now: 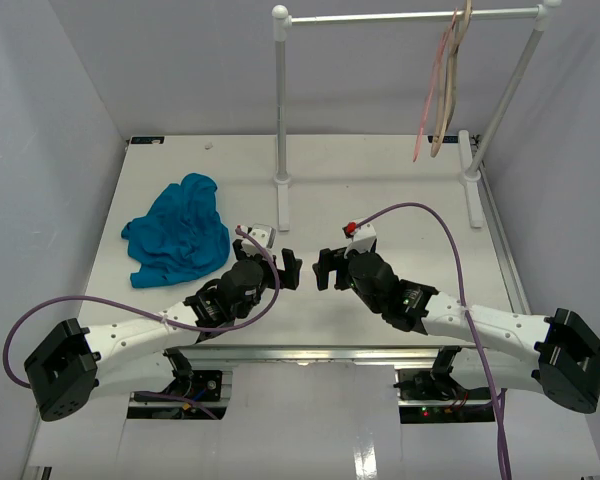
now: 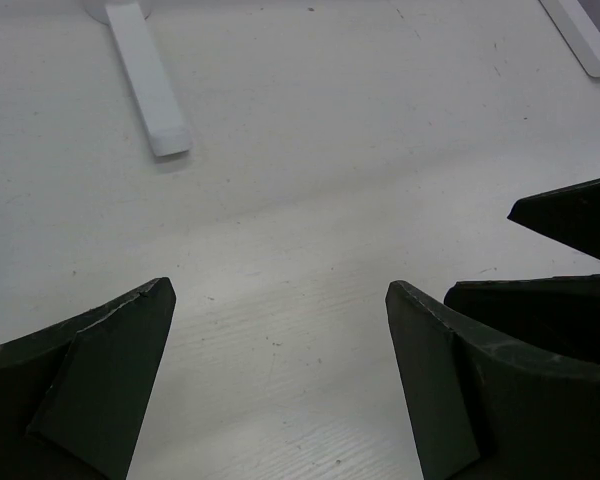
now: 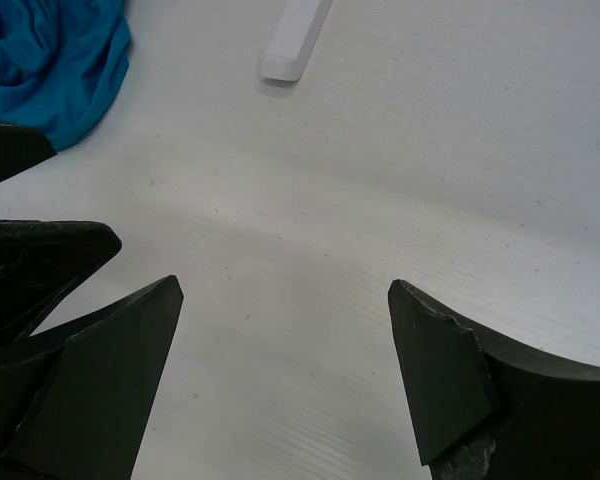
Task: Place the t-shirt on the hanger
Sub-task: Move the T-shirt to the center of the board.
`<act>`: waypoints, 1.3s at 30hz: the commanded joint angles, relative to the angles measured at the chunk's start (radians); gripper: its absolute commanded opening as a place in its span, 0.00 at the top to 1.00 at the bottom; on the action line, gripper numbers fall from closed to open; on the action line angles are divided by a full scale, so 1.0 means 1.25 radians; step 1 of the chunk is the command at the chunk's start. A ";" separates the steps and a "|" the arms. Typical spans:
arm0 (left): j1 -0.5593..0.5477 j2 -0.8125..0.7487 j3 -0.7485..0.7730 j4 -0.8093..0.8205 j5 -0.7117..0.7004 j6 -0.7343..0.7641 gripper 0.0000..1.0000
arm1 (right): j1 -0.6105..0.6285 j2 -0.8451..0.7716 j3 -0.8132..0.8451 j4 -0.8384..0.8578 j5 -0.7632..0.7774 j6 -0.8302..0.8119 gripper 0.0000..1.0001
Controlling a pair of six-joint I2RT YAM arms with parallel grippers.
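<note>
The teal-blue t-shirt point(image 1: 178, 230) lies crumpled on the table's left side; a corner of it shows at the top left of the right wrist view point(image 3: 50, 60). The thin pink hanger point(image 1: 427, 100) hangs from the rail at the back right, beside a thicker beige hanger point(image 1: 450, 80). My left gripper point(image 1: 288, 270) is open and empty over the bare table near the middle, just right of the shirt; it shows the same in the left wrist view point(image 2: 280, 300). My right gripper point(image 1: 323, 270) is open and empty, facing it a short way off; so too in its wrist view point(image 3: 285, 295).
A white clothes rack stands at the back: a rail point(image 1: 410, 16) on two posts, with the left post's foot point(image 1: 281, 200) in the middle of the table and the right foot point(image 1: 471, 180) near the right edge. Grey walls close in the left and right sides.
</note>
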 commanded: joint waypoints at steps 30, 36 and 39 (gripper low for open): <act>0.453 0.147 0.118 -0.293 -0.003 -0.222 0.28 | -0.003 0.031 0.040 0.023 -0.054 -0.019 0.05; 0.454 0.300 0.162 -0.275 0.041 -0.187 0.29 | -0.003 0.027 0.052 0.006 -0.066 -0.014 0.05; 0.453 0.383 0.195 -0.279 0.044 -0.175 0.30 | -0.003 0.020 0.049 0.004 -0.051 -0.018 0.05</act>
